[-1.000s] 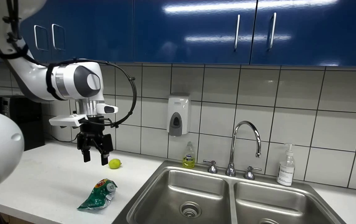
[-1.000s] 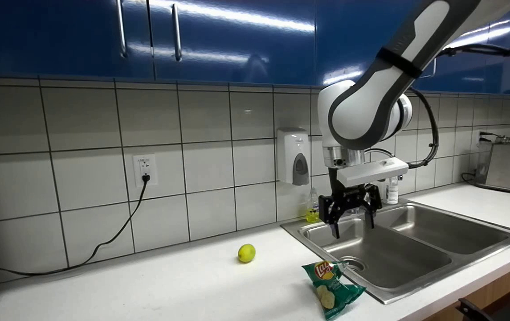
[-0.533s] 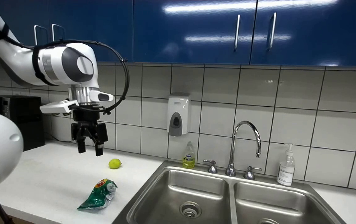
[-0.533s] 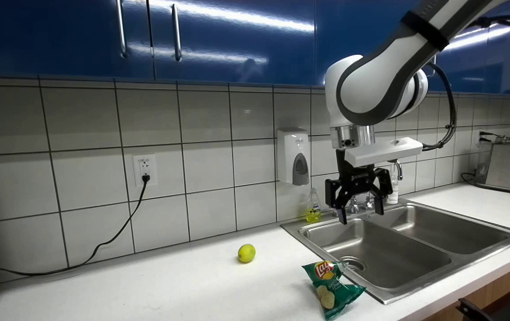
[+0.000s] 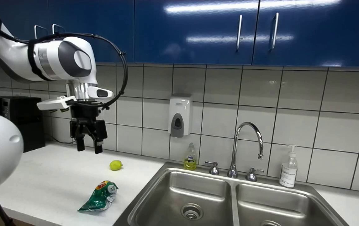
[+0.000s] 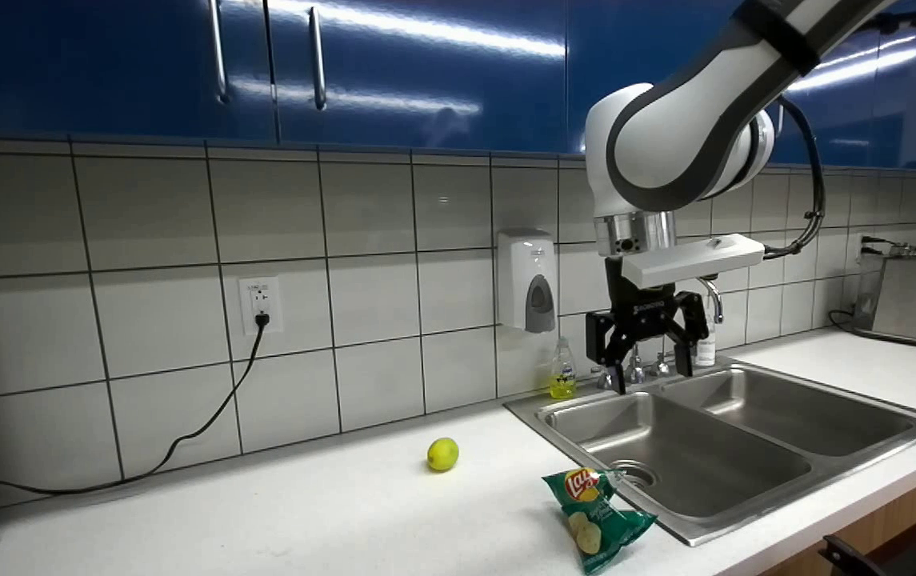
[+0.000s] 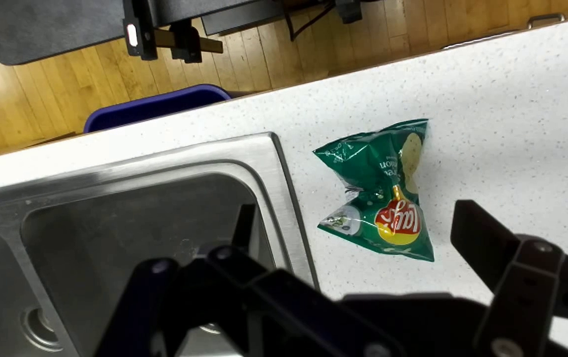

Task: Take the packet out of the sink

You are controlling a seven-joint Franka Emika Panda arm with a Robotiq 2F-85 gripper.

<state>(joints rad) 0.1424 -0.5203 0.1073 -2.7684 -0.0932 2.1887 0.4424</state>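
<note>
Tool pointing downward, its two fingers standing apart, shown raised above the white table at the end of the arm. Below it we find the packet, green and marked Lay's, lying on the table; the wrist view frames it between the fingers, whereas both exterior views show it well below their tips. We note that the packet rests just beside the sink, a narrow strip of table separating the two. Near the packet, toward the tiled wall, sits a yellow-green fruit; we cannot tell whether it is a lemon or a lime. Along the back rim of the two-basin sink we see a bottle of yellow liquid, the curved faucet between its two handles, and a clear pump bottle. Above these, a white dispenser is fixed to the wall, and blue cabinets run along the top. The wrist view also takes in a wooden floor and, past the table's edge, a dark blue container.
</note>
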